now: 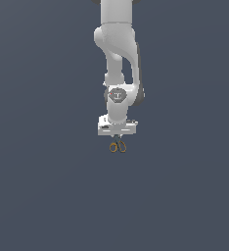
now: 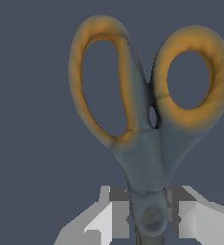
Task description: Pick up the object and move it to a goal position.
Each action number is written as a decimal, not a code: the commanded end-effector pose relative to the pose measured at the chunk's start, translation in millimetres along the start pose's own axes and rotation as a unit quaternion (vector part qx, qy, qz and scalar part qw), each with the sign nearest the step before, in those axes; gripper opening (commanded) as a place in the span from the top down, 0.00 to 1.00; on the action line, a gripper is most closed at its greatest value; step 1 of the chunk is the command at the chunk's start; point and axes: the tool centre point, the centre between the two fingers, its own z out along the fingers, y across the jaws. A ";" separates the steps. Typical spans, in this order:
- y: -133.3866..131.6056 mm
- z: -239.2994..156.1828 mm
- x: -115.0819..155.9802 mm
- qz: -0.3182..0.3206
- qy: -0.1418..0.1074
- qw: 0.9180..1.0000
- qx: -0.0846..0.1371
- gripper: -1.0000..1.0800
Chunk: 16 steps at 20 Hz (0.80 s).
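Claw (image 2: pixel 150 217) clamped on the scissors (image 2: pixel 147 119) at the pivot; orange handle loops (image 1: pixel 118 146) protrude beneath it.

Flat, even simulator light is filling both pictures, casting no visible shadows on the plain slate-blue background. Edges are showing coarse pixel stepping; the scissors (image 2: pixel 147 124) are looking soft and smeared up close.

No readable text, labels or numbers from my station; nothing legible on arm (image 1: pixel 117 54) or scissors (image 2: pixel 147 119).
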 end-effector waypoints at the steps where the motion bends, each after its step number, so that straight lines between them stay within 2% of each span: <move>1: 2.8 -8.5 3.7 0.000 0.001 1.000 0.000 1.00; 8: 16.0 -48.5 19.3 0.000 0.001 1.000 0.000 1.00; 16: 39.0 -118.8 47.6 0.000 0.001 1.000 0.000 1.00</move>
